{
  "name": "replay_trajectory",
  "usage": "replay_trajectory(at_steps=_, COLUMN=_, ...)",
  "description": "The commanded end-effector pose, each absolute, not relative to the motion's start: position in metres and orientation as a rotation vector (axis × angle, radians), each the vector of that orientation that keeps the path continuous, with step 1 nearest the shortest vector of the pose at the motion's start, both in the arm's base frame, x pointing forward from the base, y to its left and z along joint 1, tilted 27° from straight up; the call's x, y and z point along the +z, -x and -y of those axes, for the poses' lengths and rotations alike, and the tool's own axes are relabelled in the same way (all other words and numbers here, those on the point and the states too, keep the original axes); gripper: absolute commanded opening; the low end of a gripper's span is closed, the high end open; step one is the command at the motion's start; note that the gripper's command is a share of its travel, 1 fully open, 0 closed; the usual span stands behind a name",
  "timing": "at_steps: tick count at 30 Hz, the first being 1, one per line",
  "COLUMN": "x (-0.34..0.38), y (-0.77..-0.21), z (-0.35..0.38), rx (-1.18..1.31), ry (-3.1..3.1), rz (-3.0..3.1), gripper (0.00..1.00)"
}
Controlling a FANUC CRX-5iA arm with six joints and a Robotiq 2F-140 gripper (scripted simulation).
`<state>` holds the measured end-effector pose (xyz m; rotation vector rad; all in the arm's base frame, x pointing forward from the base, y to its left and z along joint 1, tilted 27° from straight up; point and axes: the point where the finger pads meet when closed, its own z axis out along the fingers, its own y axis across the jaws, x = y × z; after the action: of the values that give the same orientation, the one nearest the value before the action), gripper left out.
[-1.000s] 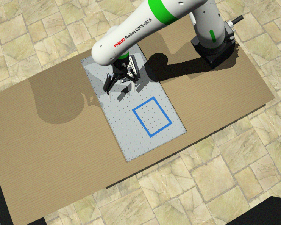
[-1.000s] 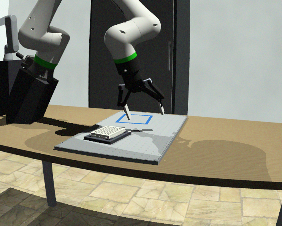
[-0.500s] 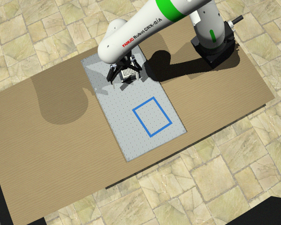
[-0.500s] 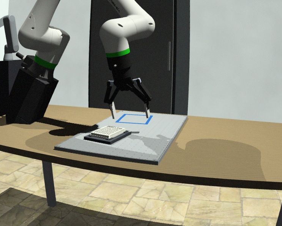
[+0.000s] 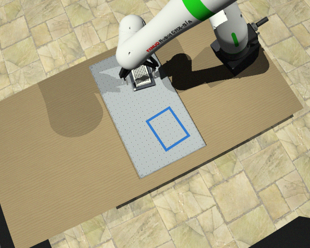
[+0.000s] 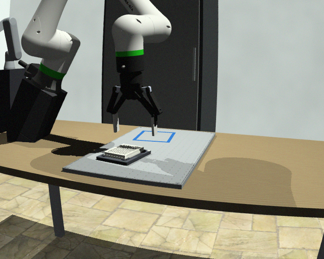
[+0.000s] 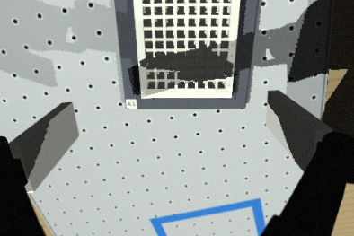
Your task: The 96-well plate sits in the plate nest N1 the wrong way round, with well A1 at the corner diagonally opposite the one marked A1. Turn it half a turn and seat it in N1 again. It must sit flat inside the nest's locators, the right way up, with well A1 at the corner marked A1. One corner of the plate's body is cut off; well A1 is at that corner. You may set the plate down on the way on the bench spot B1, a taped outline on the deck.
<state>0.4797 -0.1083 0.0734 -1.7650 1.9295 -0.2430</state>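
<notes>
Your gripper (image 6: 134, 126) hangs spread wide and holding nothing above the plate (image 6: 124, 151), seated in nest (image 6: 144, 155) at the deck's (image 6: 184, 156) near left. Nothing's turned yet: grasp, half-turn, reseat remain.

Wrist view. White 96-well plate (image 7: 186, 24) seated in a dark nest (image 7: 121, 51) at the top edge of the perforated grey deck (image 7: 180, 159), a dark shadow crossing its lower rows. A small A1 label (image 7: 130, 104) marks the nest's lower-left corner. The gripper (image 7: 172, 136) has its fingers spread wide, holding nothing. Blue taped outline (image 7: 207, 213) at the bottom edge.
</notes>
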Motion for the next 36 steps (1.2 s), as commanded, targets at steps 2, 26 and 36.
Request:
replay_trajectory(at_steps=2, x=0.073, y=-0.474, z=0.119, rx=-0.275, ry=1.762, rz=-1.992, gripper=1.00)
replay_trajectory(at_steps=26, x=0.076, y=-0.455, z=0.158, rx=-0.325, ry=1.749, rz=-2.074, gripper=1.00)
replay_trajectory(at_steps=36, x=0.064, y=-0.461, z=0.157, rx=-0.325, ry=1.749, rz=-2.074, gripper=1.00)
